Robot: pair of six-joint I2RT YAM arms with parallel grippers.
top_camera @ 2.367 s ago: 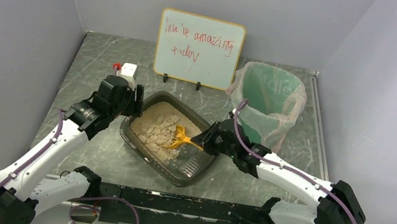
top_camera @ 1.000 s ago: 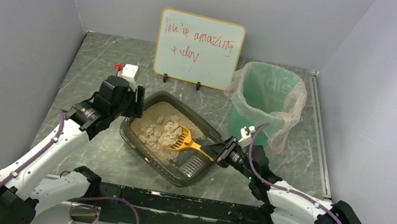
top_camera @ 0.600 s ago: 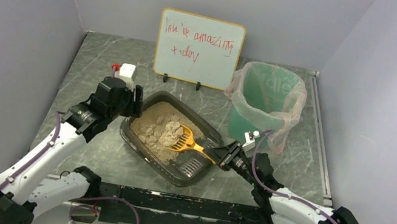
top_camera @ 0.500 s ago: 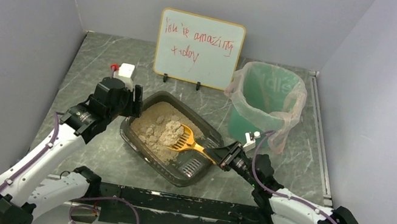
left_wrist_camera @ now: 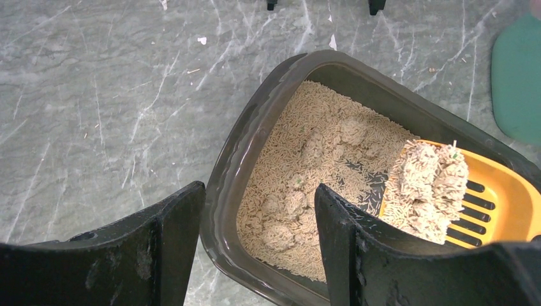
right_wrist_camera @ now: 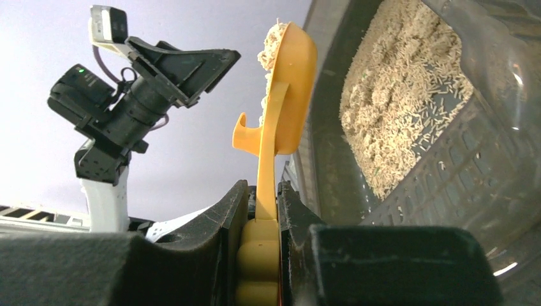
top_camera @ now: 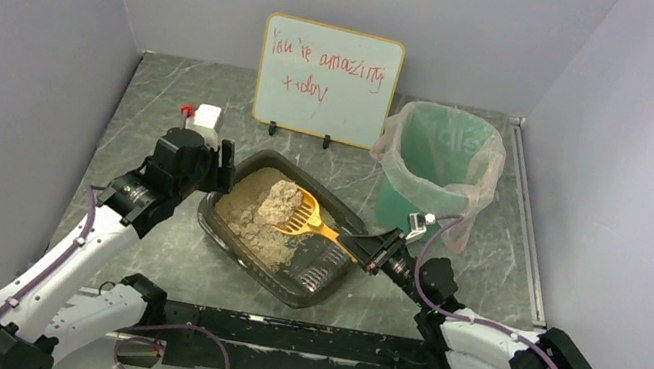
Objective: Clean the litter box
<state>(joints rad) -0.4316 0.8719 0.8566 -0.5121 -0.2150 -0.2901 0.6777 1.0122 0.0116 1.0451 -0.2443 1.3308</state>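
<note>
One arm does the job: the left fingers (left_wrist_camera: 169, 239) hover spread above the 9 o'clock side of the box (left_wrist_camera: 223, 185), mid-table (top_camera: 184, 109), idle, while the right fingers (right_wrist_camera: 233, 210) pinch the scoop (top_camera: 303, 213) handle from 3 o'clock. Half a second earlier the scoop lay lower in the litter; now it is raised, carrying a clump (top_camera: 280, 197), presumably for the bin (top_camera: 440, 154) at 1 o'clock.
</note>
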